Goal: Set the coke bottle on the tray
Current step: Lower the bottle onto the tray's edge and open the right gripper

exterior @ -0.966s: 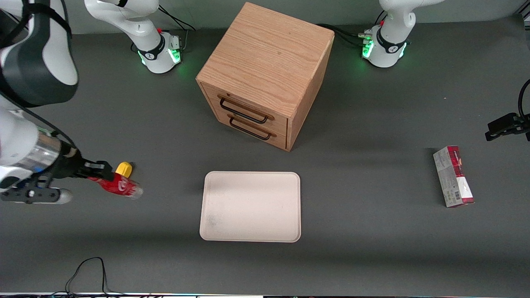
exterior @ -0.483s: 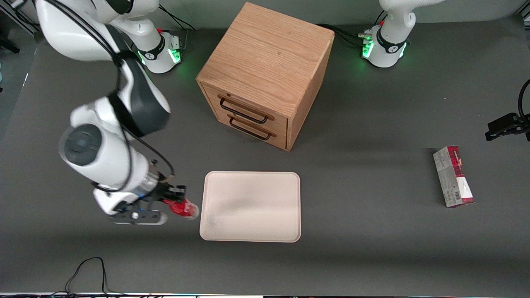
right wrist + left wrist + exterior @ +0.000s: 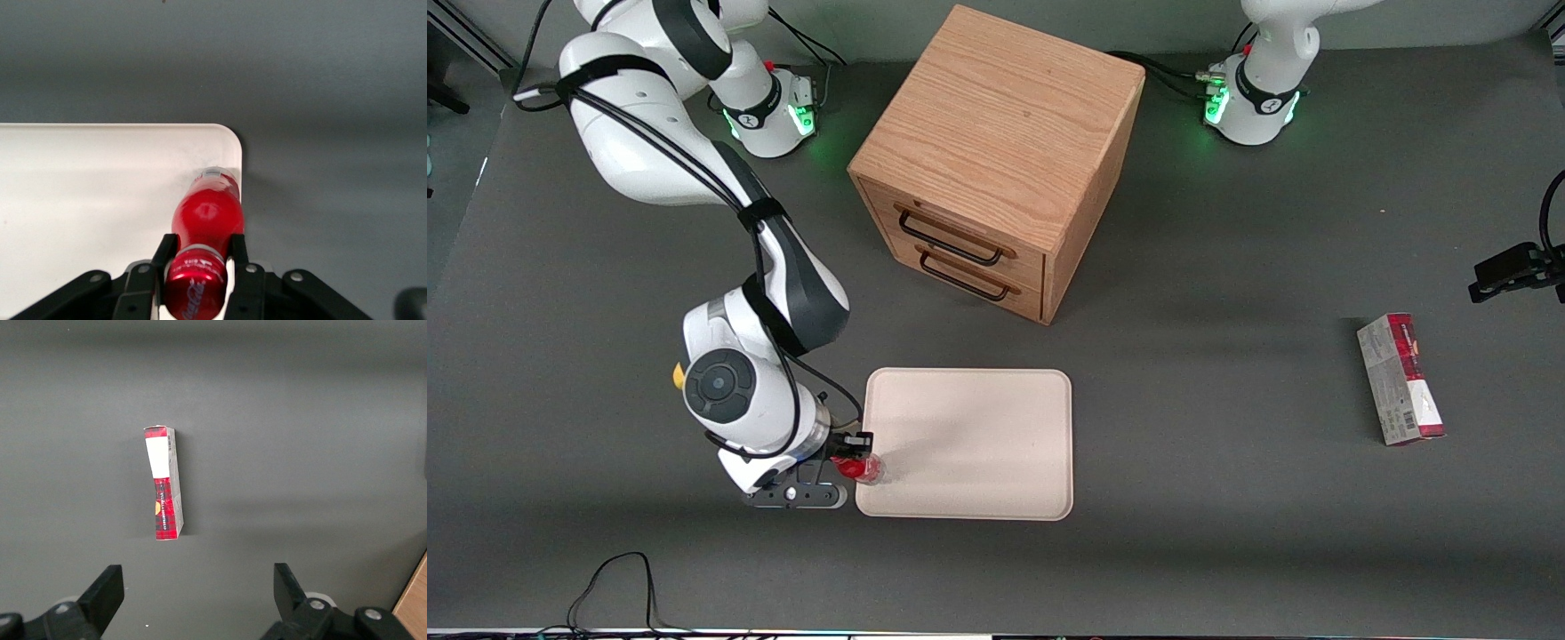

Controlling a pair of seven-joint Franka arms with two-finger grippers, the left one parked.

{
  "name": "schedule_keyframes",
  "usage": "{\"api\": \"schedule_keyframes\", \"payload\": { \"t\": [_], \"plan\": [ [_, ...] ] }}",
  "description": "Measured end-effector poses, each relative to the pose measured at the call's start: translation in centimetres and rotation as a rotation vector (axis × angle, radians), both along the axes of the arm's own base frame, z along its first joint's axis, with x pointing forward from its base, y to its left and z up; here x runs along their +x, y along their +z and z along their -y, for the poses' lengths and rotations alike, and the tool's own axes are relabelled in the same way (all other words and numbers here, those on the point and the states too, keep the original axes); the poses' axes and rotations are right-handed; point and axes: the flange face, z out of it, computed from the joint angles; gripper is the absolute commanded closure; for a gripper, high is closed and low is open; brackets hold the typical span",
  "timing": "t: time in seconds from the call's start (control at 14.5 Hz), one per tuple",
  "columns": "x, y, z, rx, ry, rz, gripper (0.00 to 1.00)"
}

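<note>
Since a second ago, your end effector (image 3: 857,455), gripping the coke bottle (image 3: 864,468), reached the tray (image 3: 996,418) edge, lower left of centre; releasing here could tip it off the rim.

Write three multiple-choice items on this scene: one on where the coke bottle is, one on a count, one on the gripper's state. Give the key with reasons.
1. Where is the coke bottle?
A. on the cabinet
B. over the tray's edge, at the corner nearer the camera toward the working arm's end
C. beside the carton

2. How many drawer handles does the wooden cabinet show?
A. one
B. two
C. four

3. What is the gripper doing?
A. shut on the bottle
B. open above the tray
C. gripping the carton

Key: 1 B, the bottle overlaps the tray rim there. 2 B, two dark handles show. 3 A, its fingers press the bottle's sides.
</note>
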Motion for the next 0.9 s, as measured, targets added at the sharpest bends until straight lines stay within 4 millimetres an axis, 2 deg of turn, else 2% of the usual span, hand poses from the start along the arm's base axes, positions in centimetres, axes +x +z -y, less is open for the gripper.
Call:
{"api": "schedule_keyframes", "payload": {
  "t": [0.21, 0.28, 0.34, 0.41, 0.55, 0.69, 0.9],
  "plan": [
    [0.3, -0.8, -0.3, 0.015, 0.002, 0.024, 1.00],
    [0.3, -0.7, -0.3, 0.015, 0.002, 0.025, 0.96],
    [0.3, -0.8, -0.3, 0.015, 0.002, 0.025, 0.61],
    [0.3, -0.9, -0.3, 0.016, 0.003, 0.026, 0.35],
    [0.3, -1.4, -0.5, 0.020, 0.002, 0.030, 0.02],
    [0.2, -1.8, -0.7, 0.030, -0.012, 0.043, 0.00],
    [0.3, -1.4, -1.0, 0.039, -0.022, 0.056, 0.00]
  ]
}}
